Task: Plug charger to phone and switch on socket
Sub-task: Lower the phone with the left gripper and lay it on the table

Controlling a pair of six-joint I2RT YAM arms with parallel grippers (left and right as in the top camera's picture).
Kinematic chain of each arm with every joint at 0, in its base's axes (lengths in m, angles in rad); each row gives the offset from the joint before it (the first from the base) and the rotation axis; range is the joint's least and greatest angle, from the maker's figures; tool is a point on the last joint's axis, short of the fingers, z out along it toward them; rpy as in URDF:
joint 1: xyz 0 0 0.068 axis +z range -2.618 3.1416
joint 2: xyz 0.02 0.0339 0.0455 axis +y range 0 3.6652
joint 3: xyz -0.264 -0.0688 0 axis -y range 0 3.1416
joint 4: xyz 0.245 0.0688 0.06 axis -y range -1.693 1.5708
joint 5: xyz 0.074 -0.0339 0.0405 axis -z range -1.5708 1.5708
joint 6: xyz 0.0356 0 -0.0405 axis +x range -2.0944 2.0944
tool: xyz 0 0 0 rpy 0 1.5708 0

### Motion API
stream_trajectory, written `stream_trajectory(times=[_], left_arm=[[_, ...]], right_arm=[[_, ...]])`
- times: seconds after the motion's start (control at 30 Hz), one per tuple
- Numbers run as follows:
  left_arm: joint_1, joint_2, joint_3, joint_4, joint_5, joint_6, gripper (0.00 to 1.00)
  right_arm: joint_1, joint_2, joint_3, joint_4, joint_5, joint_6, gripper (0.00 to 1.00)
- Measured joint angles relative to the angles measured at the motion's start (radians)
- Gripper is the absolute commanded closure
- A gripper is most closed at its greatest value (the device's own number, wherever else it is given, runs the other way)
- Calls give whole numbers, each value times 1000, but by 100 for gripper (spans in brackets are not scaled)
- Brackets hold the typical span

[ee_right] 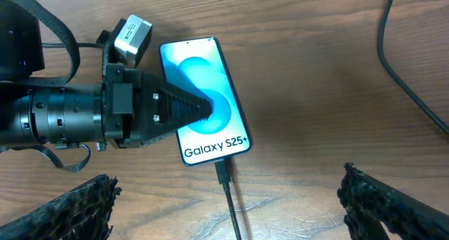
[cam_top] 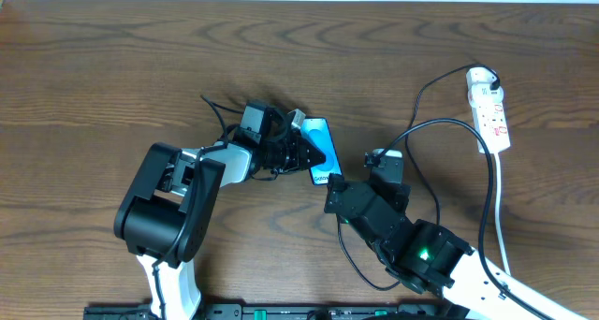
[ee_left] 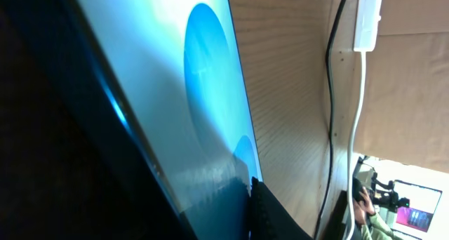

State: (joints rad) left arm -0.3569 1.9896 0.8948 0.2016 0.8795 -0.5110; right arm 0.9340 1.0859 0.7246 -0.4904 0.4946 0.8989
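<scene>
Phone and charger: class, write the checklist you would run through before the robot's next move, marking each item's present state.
1. Tip of the charger meets the bottom edge of the phone: ok; fully seated, cannot tell.
2. The left gripper steadies the phone, one finger across the screen: ok.
3. The right gripper is open and empty: ok.
4. The plug sits at the far end of the socket: ok.
5. Socket switched on: cannot tell, too small in the overhead view.
</scene>
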Motion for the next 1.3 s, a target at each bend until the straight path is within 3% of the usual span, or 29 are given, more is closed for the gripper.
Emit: stream_trajectory(times=[0.57, 0.8, 1.07, 1.3], left_arm=[[128, -12, 3, -85, 57, 42, 70], [100, -12, 3, -89, 58, 72, 70], [19, -6, 3, -101, 103, 219, 70], [20, -3, 7, -127, 116, 259, 69]], right_arm=[[0, 0, 0, -34, 0, 0, 1], [0, 0, 0, -27, 0, 0, 1], [0, 0, 0, -26, 0, 0, 1], [0, 0, 0, -26, 0, 0, 1]])
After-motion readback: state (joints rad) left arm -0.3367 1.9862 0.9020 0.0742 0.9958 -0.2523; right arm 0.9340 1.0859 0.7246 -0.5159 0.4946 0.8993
